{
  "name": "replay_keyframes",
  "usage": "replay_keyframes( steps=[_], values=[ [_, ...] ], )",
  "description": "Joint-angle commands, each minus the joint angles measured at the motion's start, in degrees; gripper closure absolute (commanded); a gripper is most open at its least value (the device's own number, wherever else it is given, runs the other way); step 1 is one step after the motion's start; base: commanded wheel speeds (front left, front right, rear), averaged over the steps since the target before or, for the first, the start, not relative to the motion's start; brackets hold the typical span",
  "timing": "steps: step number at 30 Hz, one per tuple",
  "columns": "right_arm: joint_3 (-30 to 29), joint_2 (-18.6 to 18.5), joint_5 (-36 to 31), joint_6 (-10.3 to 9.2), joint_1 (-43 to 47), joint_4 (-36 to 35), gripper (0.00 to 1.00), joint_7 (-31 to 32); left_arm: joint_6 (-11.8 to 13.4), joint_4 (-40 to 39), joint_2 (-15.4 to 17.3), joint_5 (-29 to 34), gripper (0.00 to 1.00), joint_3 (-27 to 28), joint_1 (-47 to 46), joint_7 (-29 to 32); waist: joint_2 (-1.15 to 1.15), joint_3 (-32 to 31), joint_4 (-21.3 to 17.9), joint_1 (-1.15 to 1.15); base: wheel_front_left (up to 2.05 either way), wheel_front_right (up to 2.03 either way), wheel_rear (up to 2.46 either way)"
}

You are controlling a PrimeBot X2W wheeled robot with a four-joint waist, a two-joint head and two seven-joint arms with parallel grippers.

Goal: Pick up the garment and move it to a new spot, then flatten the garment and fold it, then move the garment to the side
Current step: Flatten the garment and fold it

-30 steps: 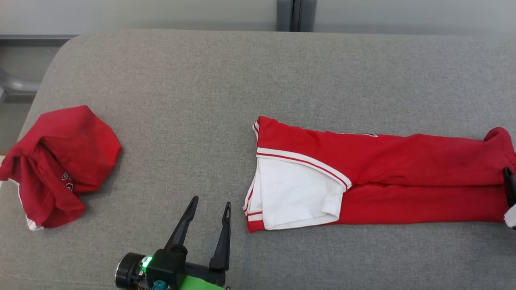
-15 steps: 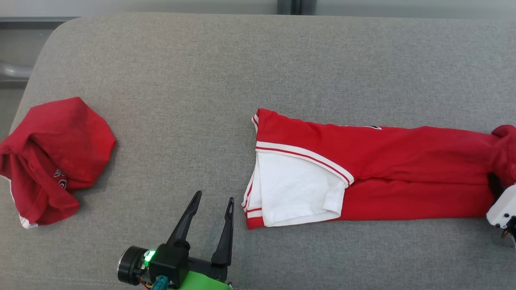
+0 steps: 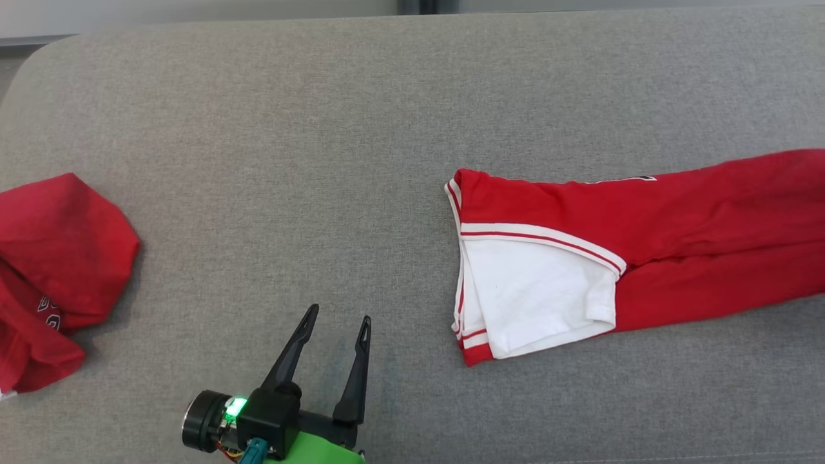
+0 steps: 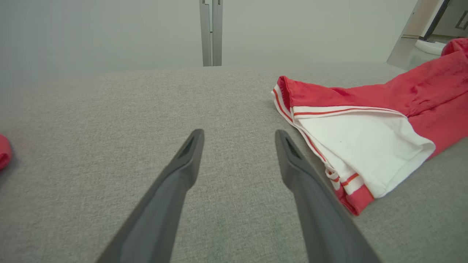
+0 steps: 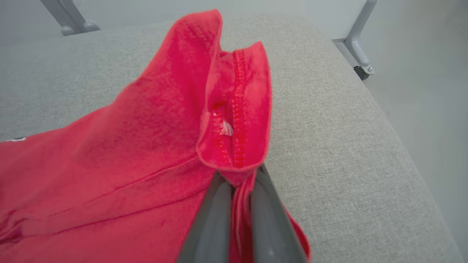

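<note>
Your left claw (image 3: 339, 314) hangs with its two dark fingers spread wide over the bare grey woven upholstery (image 3: 322, 129), gripping nothing. Off to its left sits a crumpled red cloth heap (image 3: 61, 251), well apart from it and best left alone. To the right of that claw, the long red garment with a white panel and striped trim (image 3: 644, 219) lies folded lengthwise on the upholstery. Its white end is nearest the claw and its red length runs out past the right edge of the head view. At that far end, your right claw (image 5: 239, 175) is pressed together on a bunched, seamed red hem of the garment, and the cloth peaks above the fingers. This reads as the folding. Raise the right claw slowly and watch whether every layer rises with it. If one slips, set it down and pinch deeper. Leave the left claw open and bring the red end over toward the white end, so the garment folds onto itself rather than dragging open.
</note>
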Motion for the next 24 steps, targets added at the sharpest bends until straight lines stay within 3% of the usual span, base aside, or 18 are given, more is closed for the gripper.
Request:
replay_keyframes(
  steps=[1, 8, 12, 19, 24],
  values=[
    [-0.1, 0.0, 0.0, -0.11, -0.9, -2.0, 1.0, 0.8, -0.1, 0.2, 0.1, 0.4, 0.0, 0.5, -1.3, 0.0, 0.0, 0.1, -1.0, 0.0, 0.0, 0.0, 0.0],
    [-1.8, 1.9, -1.0, -0.1, 1.7, -15.2, 1.0, 6.7, -0.3, 1.0, 0.0, 0.1, 0.0, 0.1, -1.3, 0.0, 0.0, -1.2, -1.6, 0.0, 0.0, 0.0, 0.0],
    [-4.5, 4.7, -4.1, -0.09, 4.0, -23.3, 1.0, 10.5, -0.1, 1.1, 0.0, -0.6, 0.0, 0.0, -1.4, 0.0, 0.0, -1.7, -1.0, 0.0, 0.0, 0.0, 0.0],
    [-6.8, 14.1, -11.2, -0.06, 7.1, -36.1, 1.0, 17.6, 0.7, 0.9, 0.0, -2.4, 0.0, -1.4, -2.2, 0.0, 0.0, -1.5, 1.2, 0.0, 0.0, 0.0, 0.0],
    [-6.3, 20.3, -16.0, -0.05, 7.0, -40.4, 1.0, 19.8, 1.2, 0.8, 0.0, -3.0, 0.0, -1.9, -2.5, 0.0, 0.0, -1.2, 2.6, 0.0, 0.0, 0.0, 0.0]
  ],
)
